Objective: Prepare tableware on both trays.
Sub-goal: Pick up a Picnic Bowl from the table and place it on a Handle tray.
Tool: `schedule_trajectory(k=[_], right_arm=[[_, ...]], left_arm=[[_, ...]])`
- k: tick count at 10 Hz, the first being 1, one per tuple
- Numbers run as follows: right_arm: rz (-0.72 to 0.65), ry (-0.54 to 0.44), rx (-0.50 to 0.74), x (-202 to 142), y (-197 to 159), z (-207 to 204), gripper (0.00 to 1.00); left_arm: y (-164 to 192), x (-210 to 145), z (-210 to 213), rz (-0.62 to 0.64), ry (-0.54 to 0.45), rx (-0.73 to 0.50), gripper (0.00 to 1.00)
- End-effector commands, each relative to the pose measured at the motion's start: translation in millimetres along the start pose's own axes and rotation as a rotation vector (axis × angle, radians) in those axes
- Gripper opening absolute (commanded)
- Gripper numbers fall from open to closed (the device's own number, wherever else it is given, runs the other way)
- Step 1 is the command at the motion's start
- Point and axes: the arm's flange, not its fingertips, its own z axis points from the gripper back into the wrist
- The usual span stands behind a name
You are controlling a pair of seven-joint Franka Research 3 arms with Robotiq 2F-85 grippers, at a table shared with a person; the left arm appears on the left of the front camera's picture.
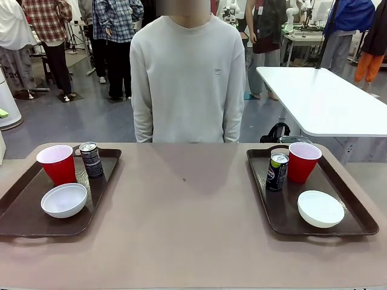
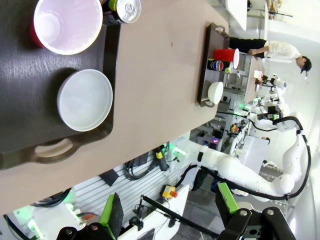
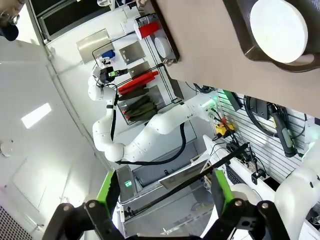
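Each tray carries a matching set: left tray (image 1: 24, 217) at lower left of the front view holds red cup (image 1: 57, 164), can (image 1: 91, 159) and bowl (image 1: 64, 200); right tray (image 1: 351, 223) holds cup (image 1: 302, 162), can (image 1: 277, 171) and bowl (image 1: 320, 208). The layout looks complete. Left gripper (image 2: 170, 212) and right gripper (image 3: 165, 192) hang with fingers apart, empty, off the table edge.

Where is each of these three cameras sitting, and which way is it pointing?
Front view: sits at the robot's edge of the table, facing the person across both trays.
Left wrist view: rides the left arm, off the table edge; left gripper open at bottom, looking at the left tray with its bowl.
Right wrist view: rides the right arm; right gripper open, seeing the right tray's bowl.
Shared: the left tray's bowl appears in front and left wrist views.
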Motion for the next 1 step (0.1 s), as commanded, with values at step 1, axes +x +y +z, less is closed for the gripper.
schedule_trajectory(k=[1], right_arm=[[-0.001, -0.01, 0.008, -0.4, -0.6, -2.6, 0.96]], left_arm=[[-0.7, -2.1, 1.3, 0.016, 0.005, 0.003, 0.98]])
